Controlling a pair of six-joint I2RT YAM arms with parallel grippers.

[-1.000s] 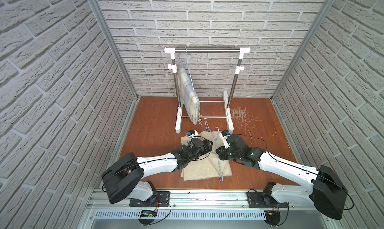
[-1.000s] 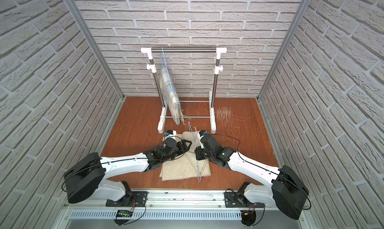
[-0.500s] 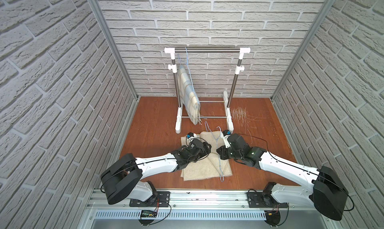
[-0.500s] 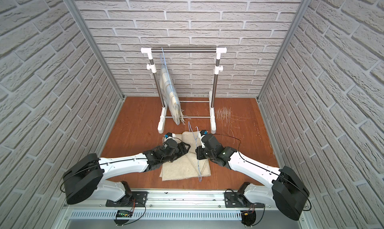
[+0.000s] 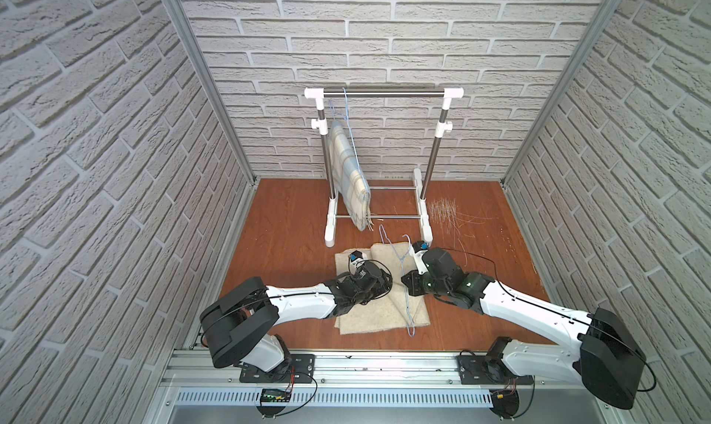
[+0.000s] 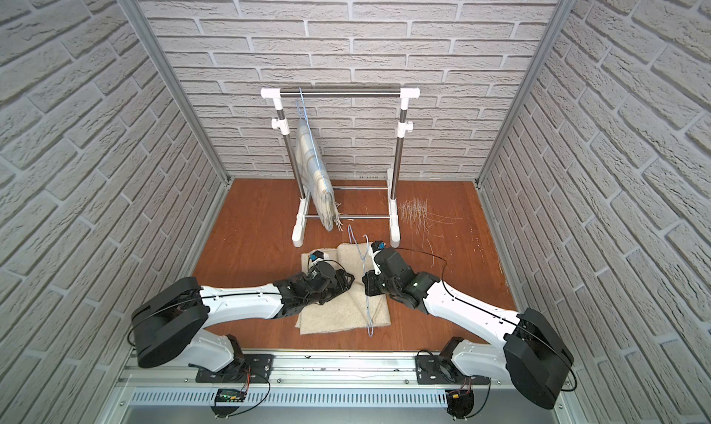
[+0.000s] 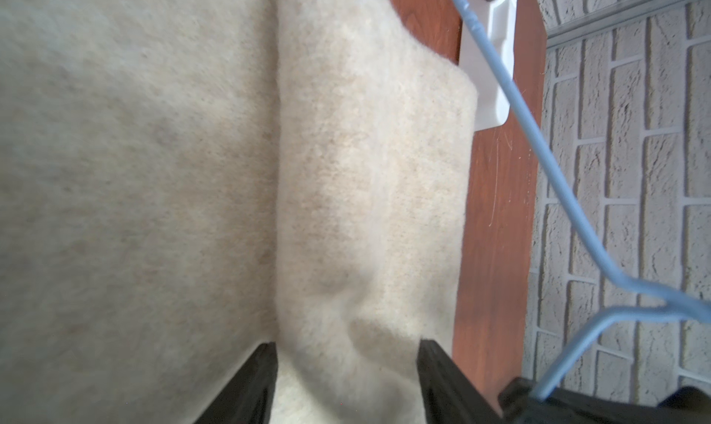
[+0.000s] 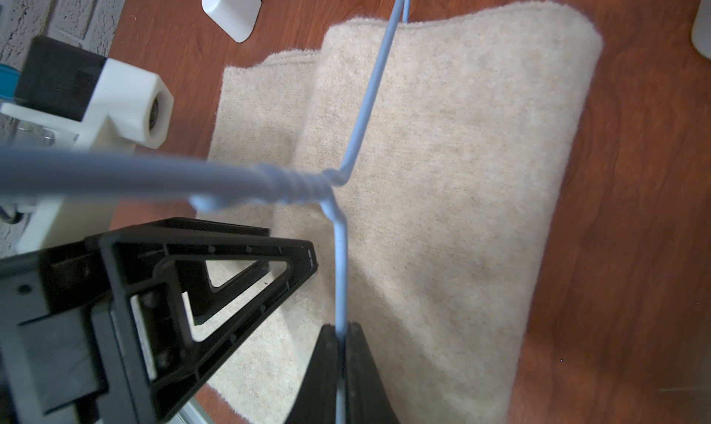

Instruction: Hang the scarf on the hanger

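Note:
The beige scarf (image 5: 384, 310) (image 6: 338, 314) lies folded on the wooden floor. My left gripper (image 7: 346, 349) (image 5: 383, 283) is low on it. Its jaws stand apart on either side of a raised fold of the scarf (image 7: 365, 172), and the cloth puckers between them. My right gripper (image 8: 340, 329) (image 5: 406, 283) is shut on the thin wire of the blue hanger (image 8: 340, 268) (image 7: 538, 145). The hanger (image 5: 392, 249) stretches across the scarf (image 8: 442, 172), its hook toward the rack.
A white and steel clothes rack (image 5: 384, 93) stands at the back wall. A plaid scarf (image 5: 348, 172) hangs from it on another blue hanger. Loose threads (image 5: 442, 210) lie on the floor right of the rack's foot (image 8: 231, 6). Brick walls close in on three sides.
My left gripper has shifted slightly on the scarf's fold. The right gripper and the hanger have hardly moved.

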